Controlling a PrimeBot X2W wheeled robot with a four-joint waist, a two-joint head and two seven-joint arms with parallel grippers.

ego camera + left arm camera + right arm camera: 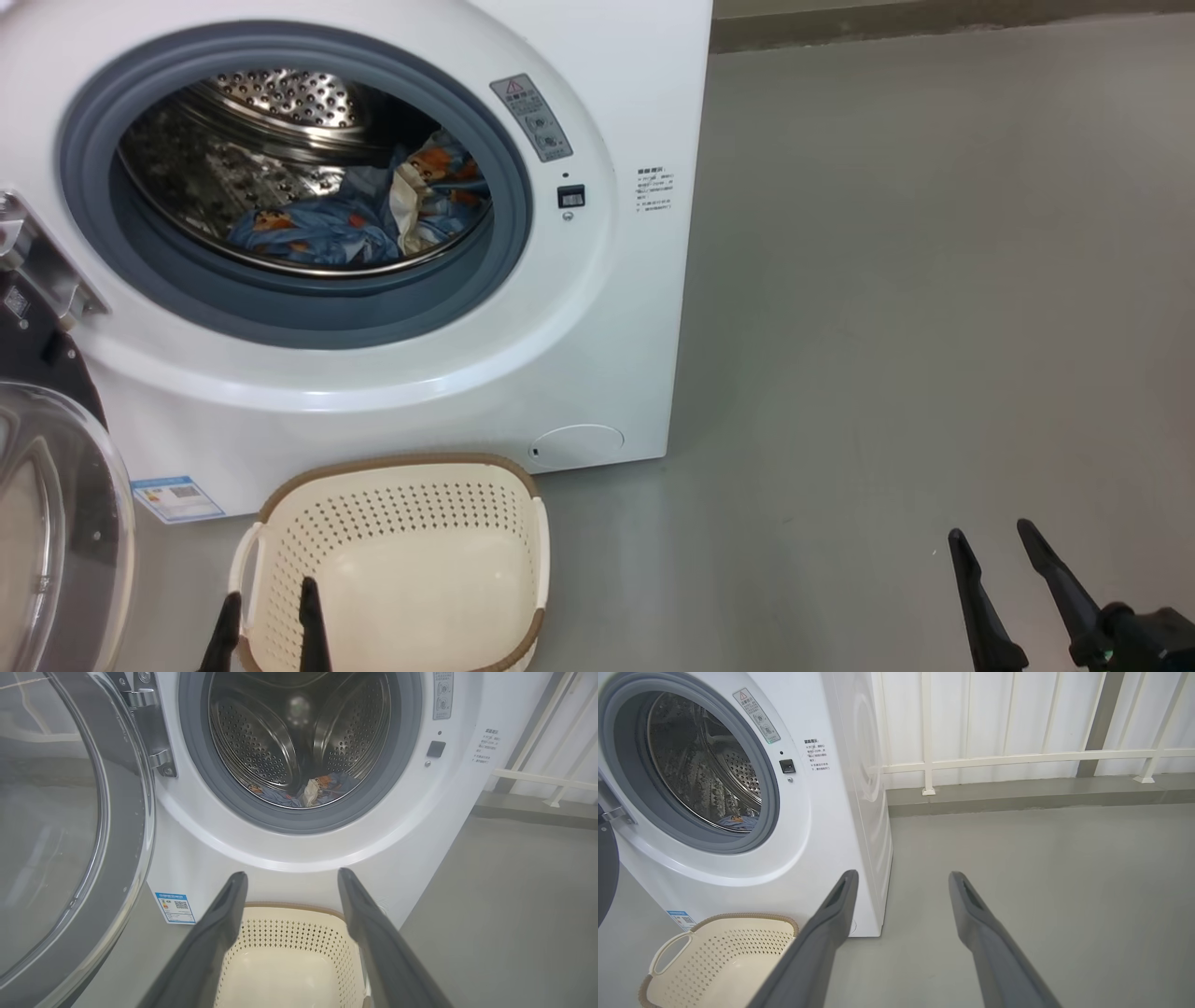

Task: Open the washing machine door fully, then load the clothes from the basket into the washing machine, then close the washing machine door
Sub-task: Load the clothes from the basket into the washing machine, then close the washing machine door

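Left gripper: I had it (268, 591) raised well above the basket (401, 509), pointing level toward the washer, fingers spread wide, nothing between them.
Right gripper: mine sat (991, 530) over bare floor (887, 327), well right of the washer (597, 308), fingers spread too, holding nothing.
Clothes: there they were (355, 224), lying low in the drum (280, 103), toward the right of the mouth; blue, with orange spots and a white fold.
Basket: on the floor just in front of the washer, and I could see its bare cream bottom.
Door: swung out on the left (56, 523), glass bowl and dark rim cut by my head view's left edge, hung on the metal hinge (37, 261).
Tight side: only a narrow strip of floor ran between the door rim and the basket's left handle.
Open room: a wide grey floor lay right of the washer, running back to a low kerb (1017, 795) and a white railing (1017, 758).
Mouth edge: a grey-blue gasket (308, 308) ringed the opening.
Warning label: grey (532, 117), upper right of the mouth, with a triangle; I couldn't read the print.
Latch: a small black square (570, 196) sat below that label.
Side print: a small dark block of text (655, 189), too fine for me to read.
Sticker: blue (177, 497), low left on the front; my left wrist view showed a QR code on it.
Cover: round (577, 443), low right on the front.
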